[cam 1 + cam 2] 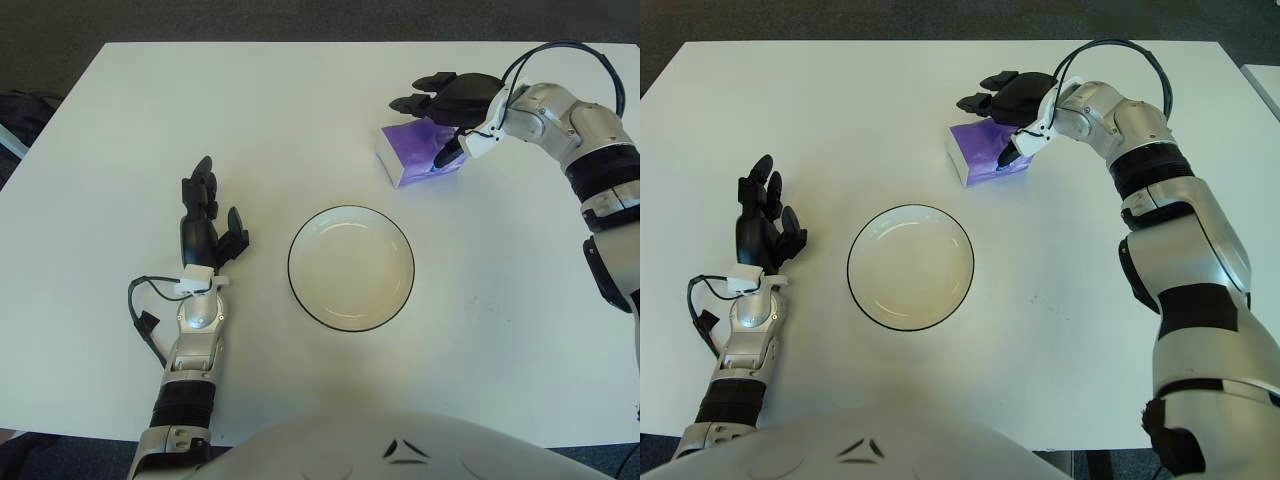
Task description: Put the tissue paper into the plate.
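Writing on the purple tissue pack [418, 156] cannot be read. Right hand [447, 103] arches over the pack's far edge, fingers spread, thumb down on it, beyond the plate [351, 267]. Left hand [205, 228] lies open left of the plate.

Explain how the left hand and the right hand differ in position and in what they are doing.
The left hand shows left of the plate, fingers spread, holding nothing; the right hand is over the purple tissue pack at the far right, fingers open around it, not closed. The left hand is away from the pack; the right hand is at it. Both have black fingers.
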Action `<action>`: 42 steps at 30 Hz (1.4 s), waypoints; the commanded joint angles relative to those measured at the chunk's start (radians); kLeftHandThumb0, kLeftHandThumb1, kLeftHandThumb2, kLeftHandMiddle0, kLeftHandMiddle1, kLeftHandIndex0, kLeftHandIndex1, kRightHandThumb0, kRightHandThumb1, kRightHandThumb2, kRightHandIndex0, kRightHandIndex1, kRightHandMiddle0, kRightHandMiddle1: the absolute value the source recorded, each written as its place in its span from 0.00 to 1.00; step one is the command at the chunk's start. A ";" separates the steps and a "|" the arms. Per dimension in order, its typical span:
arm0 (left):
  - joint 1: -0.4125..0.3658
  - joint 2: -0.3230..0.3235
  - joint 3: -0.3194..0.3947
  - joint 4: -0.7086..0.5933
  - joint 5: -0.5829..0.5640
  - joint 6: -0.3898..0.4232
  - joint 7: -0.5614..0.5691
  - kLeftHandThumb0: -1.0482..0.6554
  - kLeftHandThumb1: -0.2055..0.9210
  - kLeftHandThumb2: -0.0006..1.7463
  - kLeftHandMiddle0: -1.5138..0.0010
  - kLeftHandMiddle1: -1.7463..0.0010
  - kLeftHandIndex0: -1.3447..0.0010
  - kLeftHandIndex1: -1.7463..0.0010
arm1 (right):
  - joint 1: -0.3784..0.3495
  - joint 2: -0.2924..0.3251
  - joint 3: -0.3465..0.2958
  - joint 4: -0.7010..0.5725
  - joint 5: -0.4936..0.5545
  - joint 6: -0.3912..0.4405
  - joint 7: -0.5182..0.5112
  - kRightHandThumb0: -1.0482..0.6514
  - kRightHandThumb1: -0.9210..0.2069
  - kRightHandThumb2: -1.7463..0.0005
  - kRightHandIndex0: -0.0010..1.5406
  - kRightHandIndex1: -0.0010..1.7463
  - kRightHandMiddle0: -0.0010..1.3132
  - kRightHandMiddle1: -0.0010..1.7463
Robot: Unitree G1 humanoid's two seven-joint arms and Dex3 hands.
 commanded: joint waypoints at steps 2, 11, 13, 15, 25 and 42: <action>0.129 -0.040 -0.021 0.217 0.028 -0.020 0.000 0.21 1.00 0.45 0.83 1.00 1.00 0.67 | 0.046 0.023 0.018 0.036 -0.013 0.014 -0.044 0.00 0.00 0.72 0.00 0.00 0.00 0.00; 0.129 -0.041 -0.021 0.218 0.030 -0.018 0.005 0.21 1.00 0.45 0.83 1.00 1.00 0.67 | 0.045 0.043 0.046 0.083 -0.034 0.034 -0.087 0.00 0.00 0.71 0.00 0.00 0.00 0.00; 0.129 -0.041 -0.021 0.218 0.031 -0.018 0.006 0.21 1.00 0.45 0.83 1.00 1.00 0.67 | 0.046 0.054 0.055 0.101 -0.043 0.045 -0.103 0.00 0.00 0.71 0.00 0.00 0.00 0.00; 0.130 -0.041 -0.021 0.219 0.033 -0.018 0.007 0.21 1.00 0.45 0.83 1.00 1.00 0.67 | 0.047 0.065 0.064 0.122 -0.053 0.055 -0.121 0.00 0.00 0.71 0.00 0.00 0.00 0.00; 0.139 -0.043 -0.020 0.210 0.031 -0.016 0.007 0.21 1.00 0.45 0.82 1.00 1.00 0.67 | 0.042 0.087 0.102 0.183 -0.067 0.062 -0.166 0.00 0.00 0.72 0.00 0.00 0.00 0.00; 0.150 -0.040 -0.020 0.202 0.026 -0.017 -0.001 0.21 1.00 0.45 0.82 1.00 1.00 0.68 | 0.027 0.089 0.164 0.239 -0.079 0.058 -0.170 0.00 0.00 0.73 0.00 0.00 0.00 0.00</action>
